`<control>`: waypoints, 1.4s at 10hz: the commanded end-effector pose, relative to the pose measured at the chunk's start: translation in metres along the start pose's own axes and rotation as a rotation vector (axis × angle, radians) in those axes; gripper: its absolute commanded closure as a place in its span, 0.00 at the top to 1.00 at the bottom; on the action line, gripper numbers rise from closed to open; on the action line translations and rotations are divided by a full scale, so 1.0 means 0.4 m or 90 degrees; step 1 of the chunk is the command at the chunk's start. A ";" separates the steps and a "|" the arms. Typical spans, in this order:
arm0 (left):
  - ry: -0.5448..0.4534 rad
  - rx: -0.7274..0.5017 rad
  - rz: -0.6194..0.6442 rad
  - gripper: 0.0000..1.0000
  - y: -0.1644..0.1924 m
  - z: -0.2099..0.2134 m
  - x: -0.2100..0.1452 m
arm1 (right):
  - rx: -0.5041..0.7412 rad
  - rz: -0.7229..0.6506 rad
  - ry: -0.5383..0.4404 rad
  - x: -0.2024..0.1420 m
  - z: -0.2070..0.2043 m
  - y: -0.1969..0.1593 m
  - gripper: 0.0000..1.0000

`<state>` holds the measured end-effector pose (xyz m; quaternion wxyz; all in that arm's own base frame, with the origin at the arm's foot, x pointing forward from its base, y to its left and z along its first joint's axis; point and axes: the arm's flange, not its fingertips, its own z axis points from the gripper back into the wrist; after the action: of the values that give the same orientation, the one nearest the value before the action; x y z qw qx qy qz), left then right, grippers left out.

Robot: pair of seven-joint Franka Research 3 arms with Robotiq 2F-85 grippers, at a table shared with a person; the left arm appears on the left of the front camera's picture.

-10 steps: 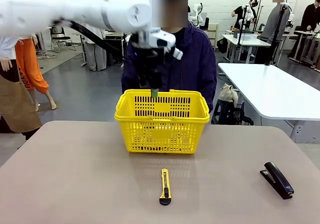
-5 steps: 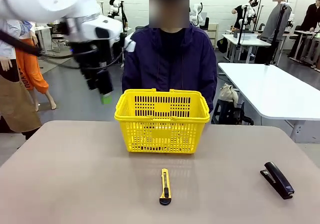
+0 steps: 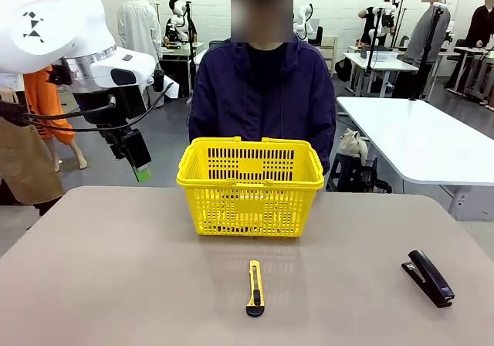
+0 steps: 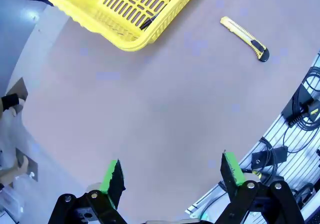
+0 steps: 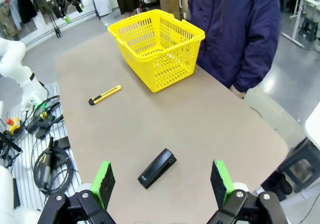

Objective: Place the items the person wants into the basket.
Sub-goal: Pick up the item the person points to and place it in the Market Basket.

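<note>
With both the left gripper [image 4: 170, 176] and right gripper [image 5: 161, 183] open and empty, risk of wrongly picking utility knife [image 3: 254, 286] or stapler [image 3: 429, 277] for basket [image 3: 251, 185].

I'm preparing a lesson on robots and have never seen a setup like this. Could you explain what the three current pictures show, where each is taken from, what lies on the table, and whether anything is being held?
These are two robot arms sharing a table with a person standing at the far side.

The front picture looks across the table at the person. The left arm's hand hangs in the air beside the yellow basket.

The other two pictures come from cameras on each arm's wrist, looking along its two green-tipped fingers. The left hand and the right hand are both open and hold nothing.

On the table stand the basket, a yellow-and-black utility knife and a black stapler. The left wrist picture shows some items already inside the basket, too unclear to name.
</note>
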<state>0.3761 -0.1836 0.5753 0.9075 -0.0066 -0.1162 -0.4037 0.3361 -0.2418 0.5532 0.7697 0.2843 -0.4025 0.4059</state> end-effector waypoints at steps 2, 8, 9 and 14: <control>0.006 0.005 -0.008 1.00 -0.010 0.012 0.008 | 0.000 0.011 -0.020 0.000 -0.002 -0.002 1.00; -0.076 -0.053 -0.055 1.00 0.055 0.052 -0.055 | 0.000 0.011 -0.020 0.000 -0.002 -0.002 1.00; -0.134 -0.117 -0.085 1.00 0.122 0.104 -0.131 | 0.000 0.011 -0.020 0.000 -0.002 -0.002 1.00; -0.457 -0.238 -0.160 1.00 0.423 0.211 -0.569 | 0.000 0.011 -0.020 0.000 -0.002 -0.002 1.00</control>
<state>0.3299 0.0937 0.6318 0.7365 -0.2734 -0.3623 -0.5016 0.3360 -0.2424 0.5530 0.7701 0.2840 -0.4023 0.4056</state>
